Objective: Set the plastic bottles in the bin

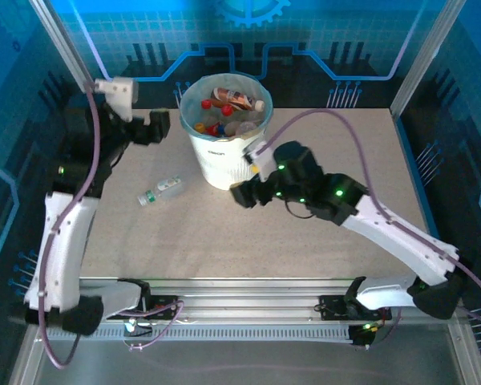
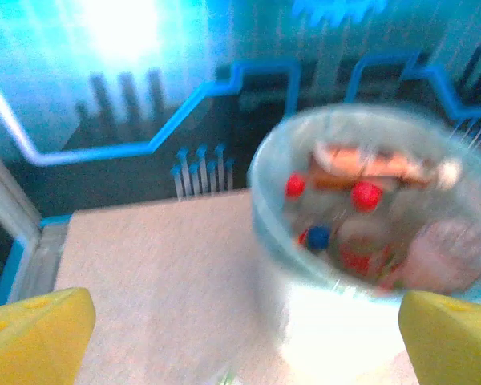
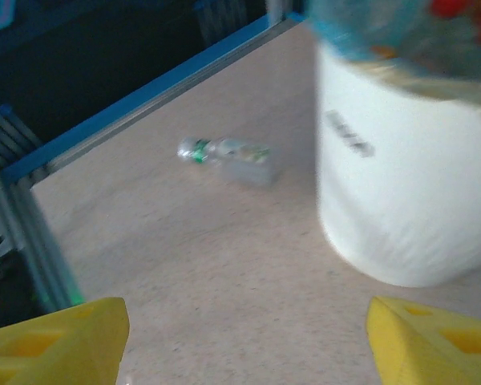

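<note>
- Plastic bottles (image 1: 227, 112) heaped inside the bin (image 1: 224, 156), ahead of the left gripper (image 1: 156, 127) and a little to its right; red caps, one blue cap, an orange-brown bottle lying across the top, a pink one beside it.
- Same heap (image 2: 367, 195) blurry from the left wrist, down in the bin (image 2: 260, 192) with its light teal bag.
- One more clear bottle (image 1: 160, 192) with a green band, lying on its side on the table (image 1: 305, 241), apart from the bin.
- From the right wrist, that bottle (image 3: 228, 156) ahead of the right gripper (image 3: 248, 341) and to its left, well apart from it.
- Bin wall (image 3: 401, 200), white with small dark letters, ahead and to the right of the same gripper.
- From above, right gripper (image 1: 244, 192) just beside the upper part of the bin; cannot tell if touching.
- Left gripper (image 2: 244, 333) spread wide, yellow fingers (image 2: 36, 329) at both edges, nothing between them.
- Right gripper spread wide too, yellow fingers (image 3: 60, 341) far apart, nothing held.
</note>
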Tool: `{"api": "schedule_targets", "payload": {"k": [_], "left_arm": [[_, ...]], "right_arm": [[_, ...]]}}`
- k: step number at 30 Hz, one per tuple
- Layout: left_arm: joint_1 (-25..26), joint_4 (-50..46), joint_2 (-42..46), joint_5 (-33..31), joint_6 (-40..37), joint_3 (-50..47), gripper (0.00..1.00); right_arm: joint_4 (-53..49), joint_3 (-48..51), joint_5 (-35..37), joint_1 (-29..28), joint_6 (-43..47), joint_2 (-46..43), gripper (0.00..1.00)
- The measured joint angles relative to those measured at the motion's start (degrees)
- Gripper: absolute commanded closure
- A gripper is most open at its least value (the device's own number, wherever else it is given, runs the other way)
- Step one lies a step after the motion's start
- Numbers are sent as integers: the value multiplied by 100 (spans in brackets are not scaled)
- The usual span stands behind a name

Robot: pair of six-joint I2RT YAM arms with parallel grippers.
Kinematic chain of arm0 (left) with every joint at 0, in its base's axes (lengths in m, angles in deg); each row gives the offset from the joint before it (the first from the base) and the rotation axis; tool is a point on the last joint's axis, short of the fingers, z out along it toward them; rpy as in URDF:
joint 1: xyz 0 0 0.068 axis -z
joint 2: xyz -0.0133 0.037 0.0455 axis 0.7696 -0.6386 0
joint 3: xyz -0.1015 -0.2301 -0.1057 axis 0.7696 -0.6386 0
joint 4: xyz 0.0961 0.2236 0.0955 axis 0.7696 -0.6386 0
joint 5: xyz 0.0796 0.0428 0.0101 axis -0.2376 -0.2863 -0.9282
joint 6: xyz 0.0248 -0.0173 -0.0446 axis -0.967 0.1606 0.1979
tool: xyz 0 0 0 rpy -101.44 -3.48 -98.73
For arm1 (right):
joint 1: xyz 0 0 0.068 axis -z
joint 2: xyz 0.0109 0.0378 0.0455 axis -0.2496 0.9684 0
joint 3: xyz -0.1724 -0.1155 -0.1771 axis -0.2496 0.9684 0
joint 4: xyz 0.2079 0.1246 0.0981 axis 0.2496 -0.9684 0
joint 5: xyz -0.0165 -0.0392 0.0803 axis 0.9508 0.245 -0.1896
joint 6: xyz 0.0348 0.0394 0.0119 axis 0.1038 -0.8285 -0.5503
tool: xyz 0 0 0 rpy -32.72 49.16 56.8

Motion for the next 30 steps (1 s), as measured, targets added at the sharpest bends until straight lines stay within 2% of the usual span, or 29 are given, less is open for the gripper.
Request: {"api": "schedule_targets", "payload": {"k": [3,9,19,24,30], "left_arm": [[-304,-15,184,50,-240,-1128,1],[-688,-146,-807,52,-632,-2173,1],[-866,-13,-1956,350,-1648,-2500,1],[-866,-2,-2815,354,-1950,-2339,1],[-763,103,-3445,299,-2146,-1961,1]], "right_arm": [[9,-153,-85,-306,0,531,22],[-52,-529,-175,-737,129,1128,22],[-26,-461,-170,-833,304,817,21],[-28,-369,-151,-833,387,643,21],[-55,-323,-151,-831,479,643,21]]}}
